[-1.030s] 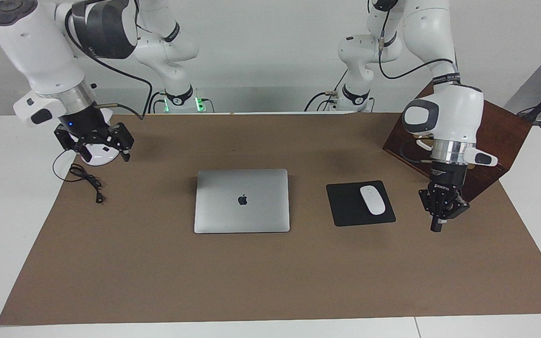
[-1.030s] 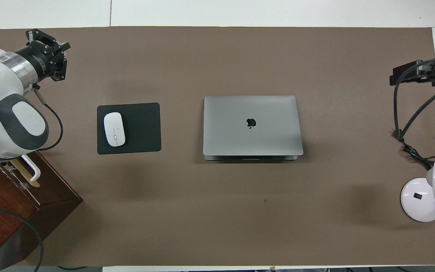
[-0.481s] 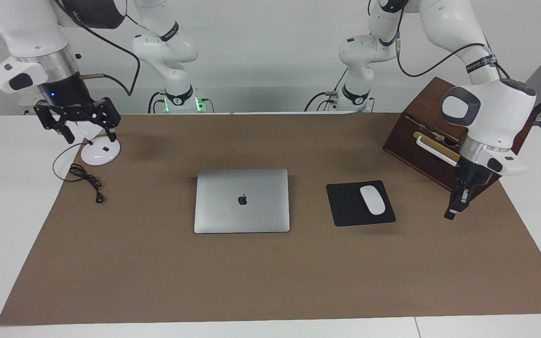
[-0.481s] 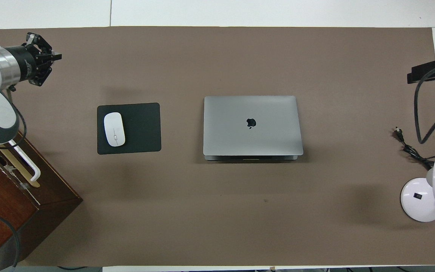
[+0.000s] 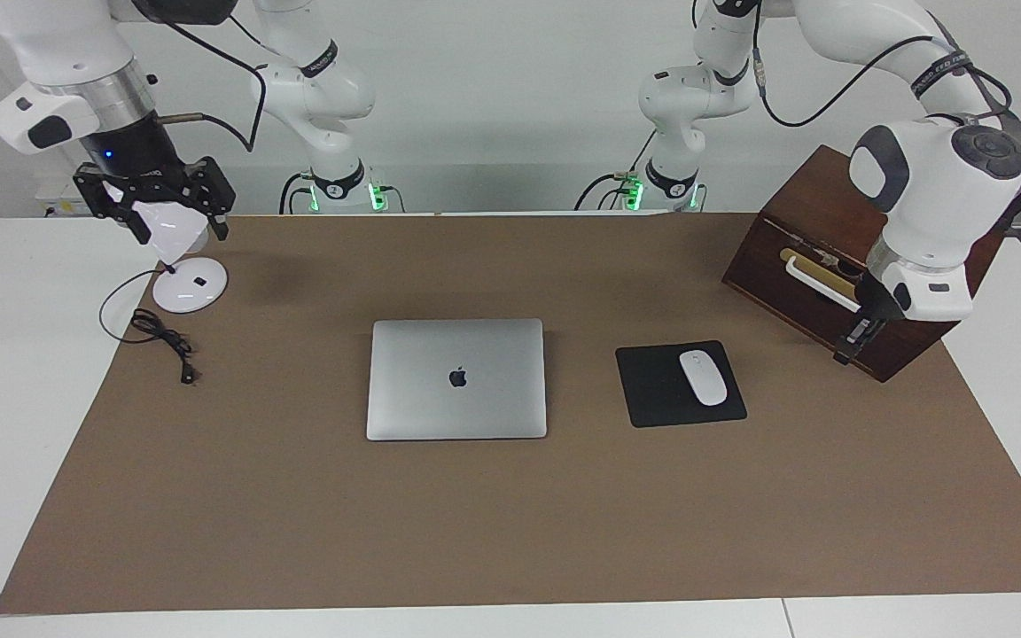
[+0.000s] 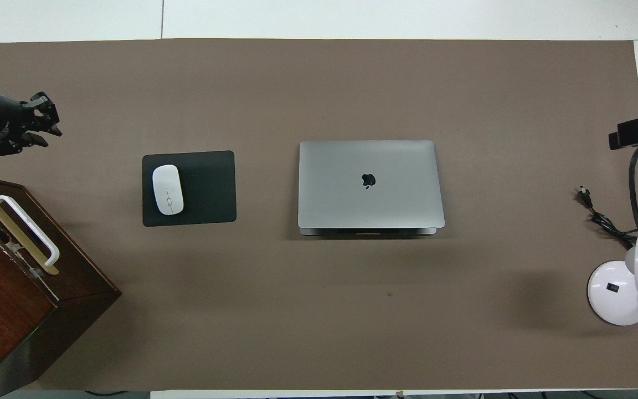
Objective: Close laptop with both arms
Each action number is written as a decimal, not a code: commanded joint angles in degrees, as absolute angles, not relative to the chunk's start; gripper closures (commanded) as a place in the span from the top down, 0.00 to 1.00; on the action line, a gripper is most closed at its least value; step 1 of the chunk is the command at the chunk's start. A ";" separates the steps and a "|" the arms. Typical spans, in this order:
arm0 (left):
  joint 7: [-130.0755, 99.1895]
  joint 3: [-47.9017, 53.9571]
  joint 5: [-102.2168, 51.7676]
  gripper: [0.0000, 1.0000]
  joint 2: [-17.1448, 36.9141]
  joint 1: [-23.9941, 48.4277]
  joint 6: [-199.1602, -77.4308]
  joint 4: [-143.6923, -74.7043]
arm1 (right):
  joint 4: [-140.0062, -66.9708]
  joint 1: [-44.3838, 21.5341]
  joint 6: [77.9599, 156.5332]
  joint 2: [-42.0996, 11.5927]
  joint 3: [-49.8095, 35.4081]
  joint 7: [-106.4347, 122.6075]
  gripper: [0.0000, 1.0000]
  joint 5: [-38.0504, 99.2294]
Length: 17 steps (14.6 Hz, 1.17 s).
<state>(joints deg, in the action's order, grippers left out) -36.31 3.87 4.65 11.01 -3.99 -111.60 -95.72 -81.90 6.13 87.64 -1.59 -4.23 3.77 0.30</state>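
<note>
Brown mat [image 5: 298,532]: laptop [image 5: 456,379] shut | box [image 5: 794,230] contents hidden | L grip [image 5: 849,344] unclear | R grip [image 5: 178,230] open, empty

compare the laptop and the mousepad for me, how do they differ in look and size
The laptop is silver-grey metal with a dark logo on its lid; the mousepad is plain black. The laptop is clearly the larger and thicker of the two; the mousepad is a thin sheet. A white mouse rests on the mousepad; nothing rests on the laptop. Both lie flat on the brown mat, side by side.
</note>
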 commanded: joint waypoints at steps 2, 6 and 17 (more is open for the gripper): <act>-26.95 3.60 5.98 1.00 9.94 -3.34 -106.79 -95.71 | -80.77 6.68 85.78 -0.88 -4.49 2.81 1.00 -1.05; -5.49 3.60 5.98 1.00 9.58 -4.04 -106.88 -96.33 | -81.56 6.68 85.87 -1.67 -4.05 2.81 1.00 -1.32; -3.25 3.69 5.80 1.00 8.44 -3.34 -110.48 -97.21 | -89.20 7.12 82.79 1.31 -2.90 0.35 1.00 -0.71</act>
